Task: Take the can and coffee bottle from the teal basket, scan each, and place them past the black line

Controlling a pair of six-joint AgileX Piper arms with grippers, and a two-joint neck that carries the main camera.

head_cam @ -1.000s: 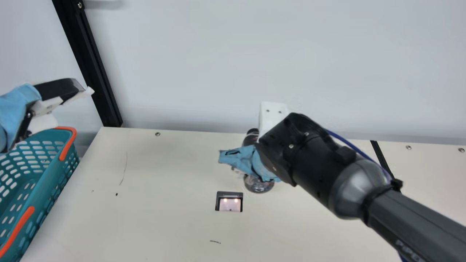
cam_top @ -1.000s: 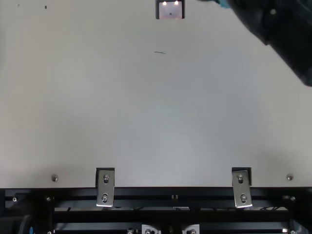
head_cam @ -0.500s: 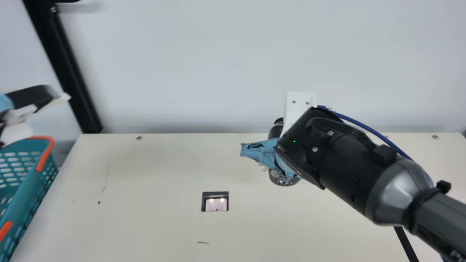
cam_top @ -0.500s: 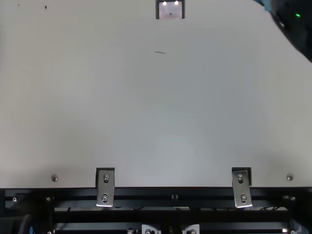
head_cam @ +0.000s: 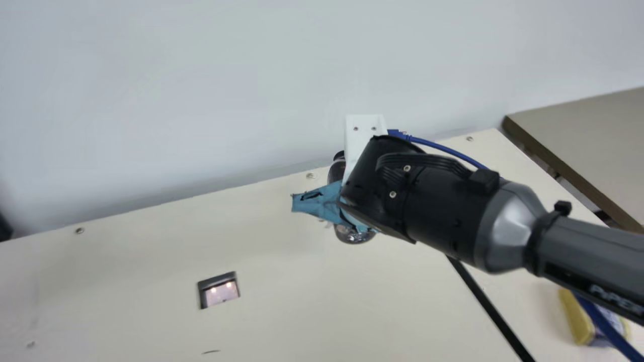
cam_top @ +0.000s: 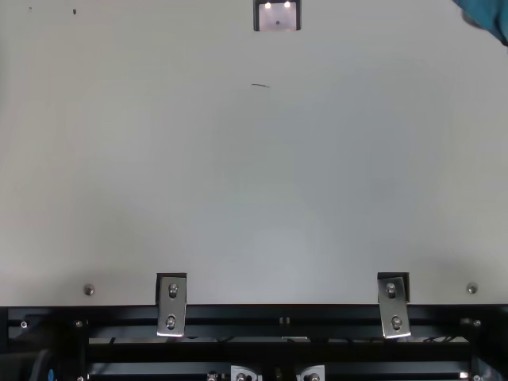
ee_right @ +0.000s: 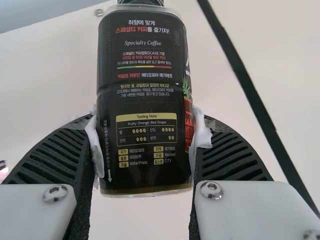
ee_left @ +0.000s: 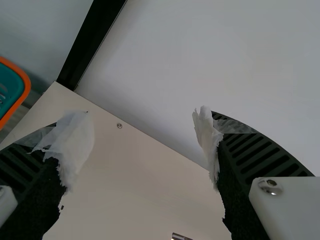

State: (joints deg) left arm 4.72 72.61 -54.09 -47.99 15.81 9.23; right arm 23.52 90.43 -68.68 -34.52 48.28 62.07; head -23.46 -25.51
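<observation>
The right claw (head_cam: pixel 324 203) holds the coffee bottle (ee_right: pixel 142 100). In the right wrist view, its two black ribbed fingers (ee_right: pixel 55 155) hug the bottle, one on each side, as far apart as the bottle is wide. Scraps of white wrap (ee_right: pixel 202 132) on the fingers touch it. The bottle has a black label with small words, and its cap end points away from the claw. I can't tell if its bottom touches the surface (head_cam: pixel 312 296).

The left claw (ee_left: pixel 142 125) is wide, with nothing between its fingers. The left wrist view shows a bit of the teal basket (ee_left: pixel 22 82) with its orange rim, near a black post (ee_left: pixel 92 42).

The main view shows the scanner (head_cam: pixel 221 293) with two small lights. The black line (head_cam: pixel 488 306) comes out from under the right arm (head_cam: pixel 448 213). Past it is a yellow and blue can (head_cam: pixel 578 319), partly behind the arm and a blue cable.

The top view shows blue cloth (cam_top: pixel 488 14) in the top right corner, and two metal brackets (cam_top: pixel 171 305) by the near edge.
</observation>
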